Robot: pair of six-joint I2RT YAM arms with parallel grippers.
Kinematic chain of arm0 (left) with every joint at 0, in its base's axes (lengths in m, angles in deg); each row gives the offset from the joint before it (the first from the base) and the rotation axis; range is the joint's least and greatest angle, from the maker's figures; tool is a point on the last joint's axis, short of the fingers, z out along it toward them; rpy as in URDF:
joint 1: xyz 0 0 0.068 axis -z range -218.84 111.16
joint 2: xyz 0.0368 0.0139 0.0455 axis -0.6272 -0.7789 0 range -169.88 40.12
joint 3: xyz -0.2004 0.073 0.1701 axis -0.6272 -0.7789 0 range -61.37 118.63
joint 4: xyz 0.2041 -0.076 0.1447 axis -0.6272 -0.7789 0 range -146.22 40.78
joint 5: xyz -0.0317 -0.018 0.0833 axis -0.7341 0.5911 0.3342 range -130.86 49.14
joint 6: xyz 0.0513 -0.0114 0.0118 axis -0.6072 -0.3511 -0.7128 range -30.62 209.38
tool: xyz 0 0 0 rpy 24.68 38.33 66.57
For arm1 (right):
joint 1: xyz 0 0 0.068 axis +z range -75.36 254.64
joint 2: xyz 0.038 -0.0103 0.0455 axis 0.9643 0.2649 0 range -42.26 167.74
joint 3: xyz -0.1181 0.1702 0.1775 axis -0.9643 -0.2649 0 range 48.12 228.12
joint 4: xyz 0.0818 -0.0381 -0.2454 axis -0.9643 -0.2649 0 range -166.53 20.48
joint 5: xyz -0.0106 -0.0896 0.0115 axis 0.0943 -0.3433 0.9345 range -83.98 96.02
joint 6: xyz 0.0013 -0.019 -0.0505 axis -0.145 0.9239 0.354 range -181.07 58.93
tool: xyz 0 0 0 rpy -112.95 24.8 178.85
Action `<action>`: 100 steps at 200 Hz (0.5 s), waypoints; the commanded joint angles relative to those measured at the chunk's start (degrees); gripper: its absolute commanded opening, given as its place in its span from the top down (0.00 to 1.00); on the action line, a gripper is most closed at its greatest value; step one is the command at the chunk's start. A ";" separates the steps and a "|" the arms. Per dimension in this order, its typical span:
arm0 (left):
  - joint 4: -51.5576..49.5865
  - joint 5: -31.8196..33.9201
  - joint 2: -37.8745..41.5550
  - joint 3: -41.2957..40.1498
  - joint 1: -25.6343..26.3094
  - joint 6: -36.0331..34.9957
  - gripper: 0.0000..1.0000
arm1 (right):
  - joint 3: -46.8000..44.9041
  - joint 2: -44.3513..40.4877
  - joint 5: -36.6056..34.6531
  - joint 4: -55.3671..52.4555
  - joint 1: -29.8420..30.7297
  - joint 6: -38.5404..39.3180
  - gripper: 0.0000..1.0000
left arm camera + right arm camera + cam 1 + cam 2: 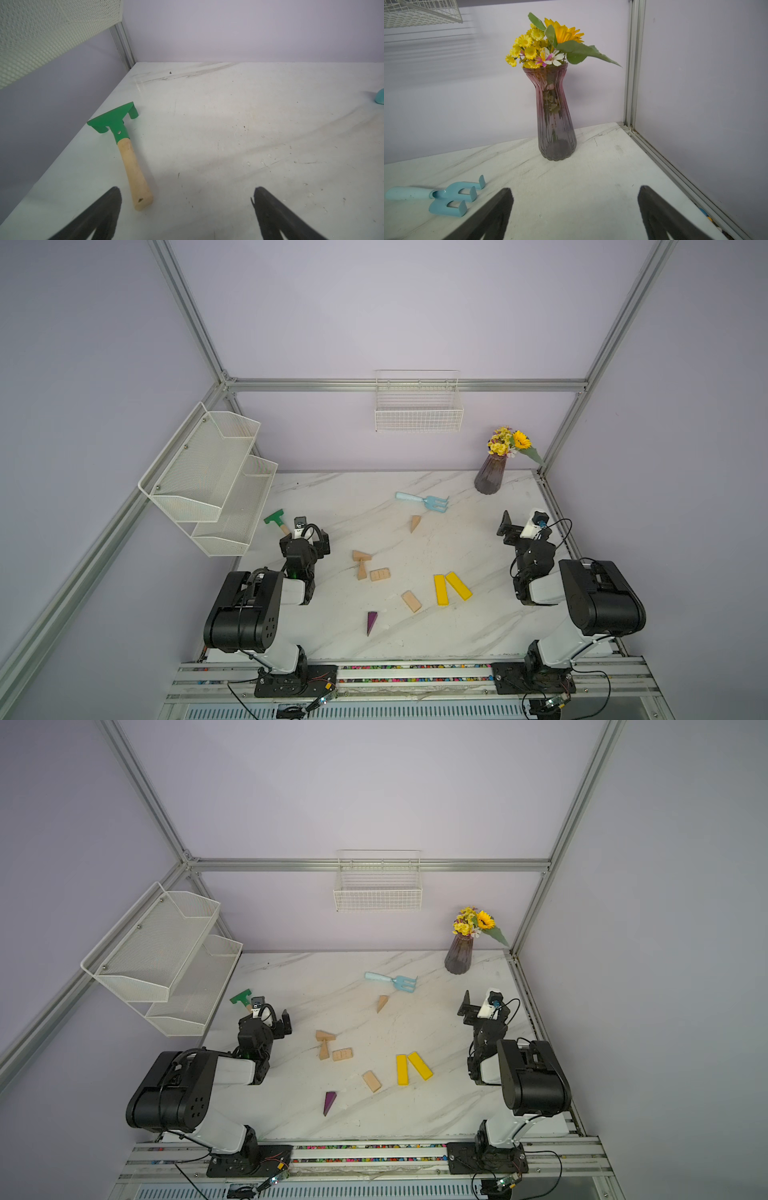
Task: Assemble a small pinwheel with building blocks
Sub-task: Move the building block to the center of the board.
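The building blocks lie loose on the marble table; no pinwheel shows in any view. Both top views show a tan wedge mid-back. Two tan wedges touch beside a tan block. Another tan block and a purple wedge lie nearer the front, and two yellow bars lie side by side. My left gripper stands open and empty at the left. At the right, my right gripper is open over bare table.
A green-headed garden tool lies just ahead of my left gripper, near the left wall. A light-blue rake and a purple vase of flowers stand at the back. A mesh shelf and a wire basket hang on the walls.
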 commanded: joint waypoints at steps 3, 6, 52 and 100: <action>3.33 -0.09 -0.22 0.01 -0.41 -0.53 0.00 | 0.42 0.10 0.73 0.53 -0.51 -0.42 0.03; 3.33 -0.05 -0.20 0.00 -0.40 -0.48 0.00 | 0.42 0.09 0.78 0.53 -0.51 -0.42 0.03; 3.55 0.06 1.66 -0.84 -0.44 -0.69 0.00 | -0.22 -3.16 -2.79 -0.24 -0.11 -0.54 0.03; -26.73 -5.49 19.81 5.47 -0.36 5.13 0.00 | 10.70 -21.36 3.17 -44.46 4.00 -8.35 0.03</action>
